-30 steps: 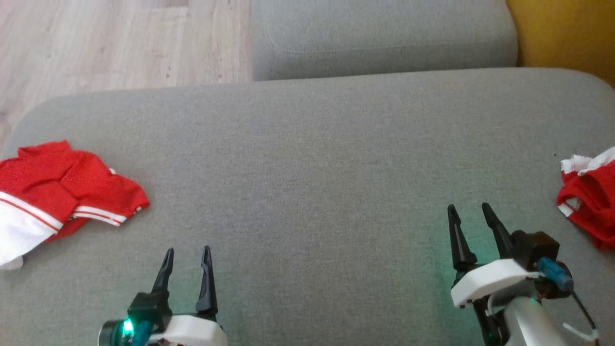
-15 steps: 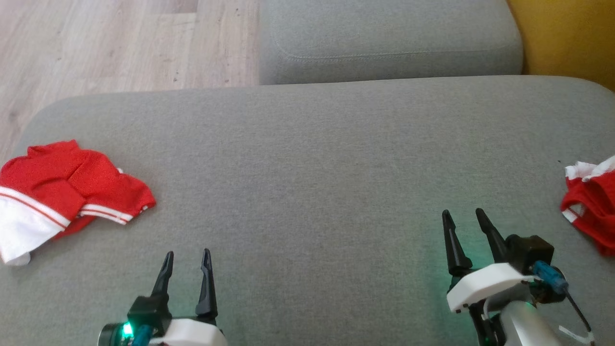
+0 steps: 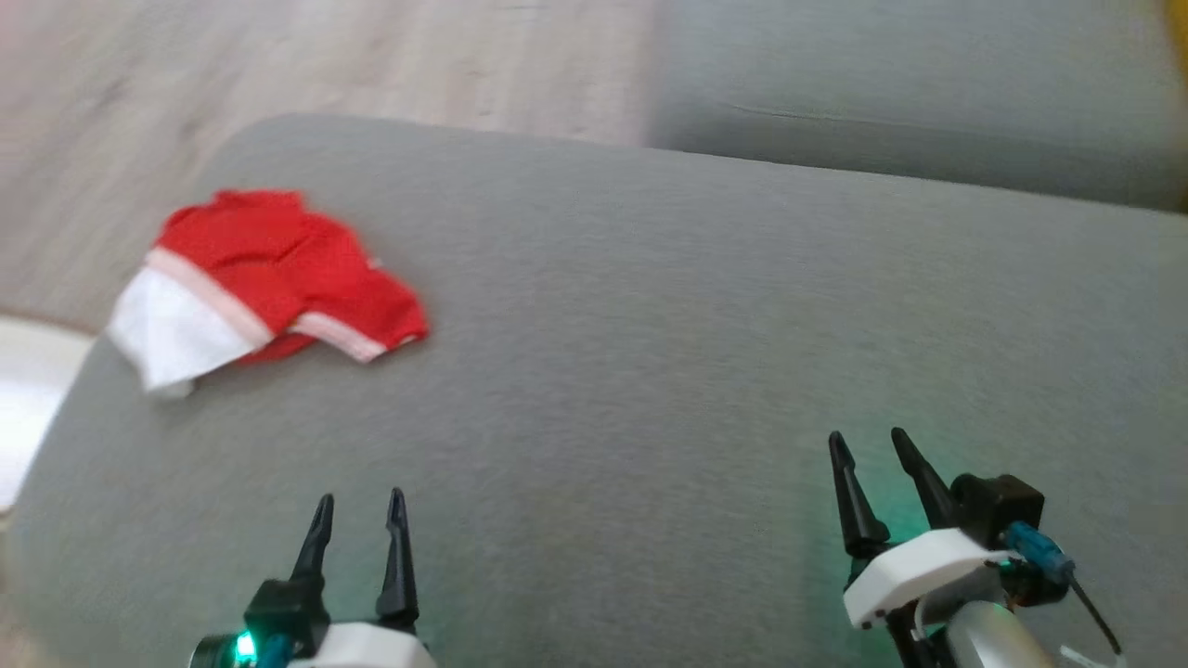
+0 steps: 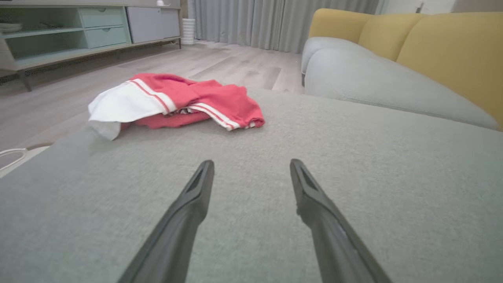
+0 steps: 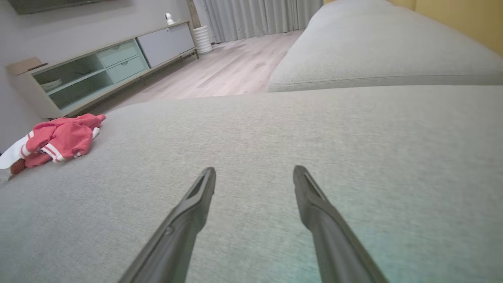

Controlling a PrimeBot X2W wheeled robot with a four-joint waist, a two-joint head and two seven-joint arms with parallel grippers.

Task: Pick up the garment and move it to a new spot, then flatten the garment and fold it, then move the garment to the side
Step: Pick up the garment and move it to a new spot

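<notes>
Turning left, my view now frames the crumpled red-and-white fabric garment [image 3: 278, 269] for pickup; left tool [image 3: 360, 498] and right tool [image 3: 868, 436] gape empty.

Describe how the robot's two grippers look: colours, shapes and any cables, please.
Both the left gripper and the right gripper have two long, black, tapering jaws on a white housing. A green light glows at the left one's base. The right one carries a black box and a blue connector with a thin black cable, and sits on a silver forearm.
</notes>
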